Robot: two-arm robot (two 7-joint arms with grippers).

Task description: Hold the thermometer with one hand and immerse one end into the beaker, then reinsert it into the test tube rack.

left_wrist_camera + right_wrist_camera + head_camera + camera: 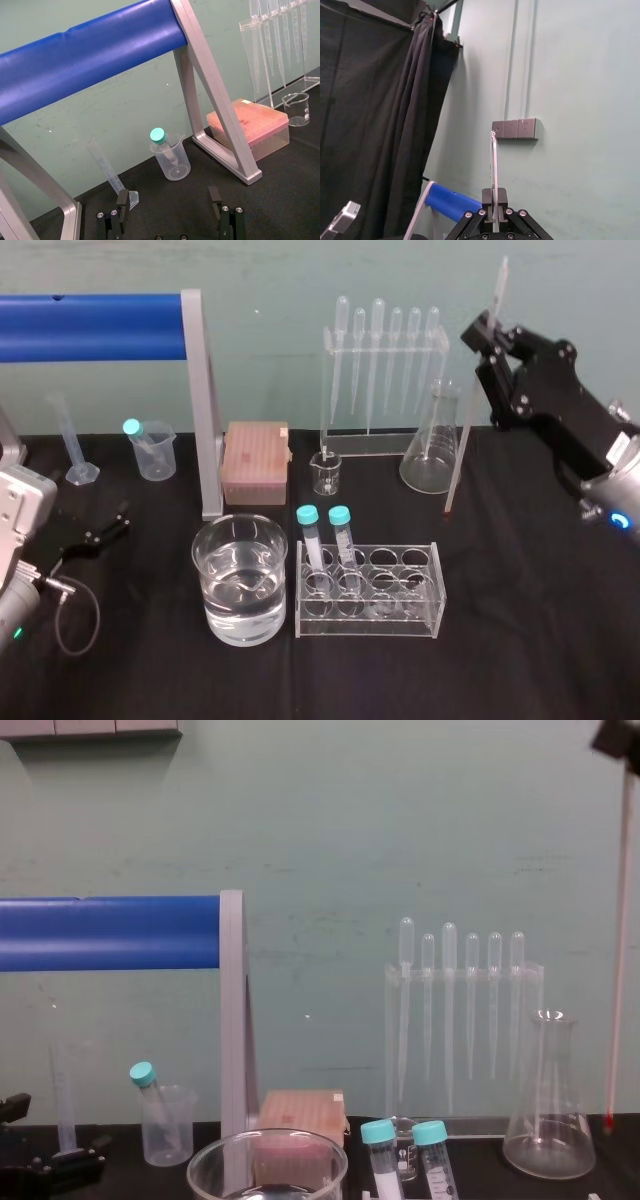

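1. The right gripper (490,340) is up in the air, behind and well to the right of the beaker (207,590). Its fingers are clenched on the thermometer (462,440), gripping it near the upper end.
2. In the right wrist view, the top of the rod stands up out of the pinched fingers (487,200).
3. The thermometer hangs almost upright, tilted a little. Its red lower tip is behind and to the right of the beaker, just in front of the cone-shaped flask (432,455). In the chest view the tip looks clear of the cloth.
4. The left gripper (168,200) sits low over the table, well to the left of the beaker. Its fingers are spread wide and hold nothing.
5. The beaker stands on the black cloth (520,640), about half full of clear liquid.
6. The clear tube rack (368,592) stands just to the right of the beaker, with two blue-capped tubes (325,535) in its back row.
7. A pink box (255,462) is right behind the beaker. A small glass cup (325,473) and a dropper stand (385,370) are behind and to the right.
8. Behind and to the left of the beaker are a cloudy plastic cup (153,452) and a thin measuring cylinder (72,440).
9. A blue bar (90,328) on a grey frame runs behind the beaker.
10. The back wall (300,820) is pale green with a socket plate (515,129), and a black curtain (380,125) hangs beside it.
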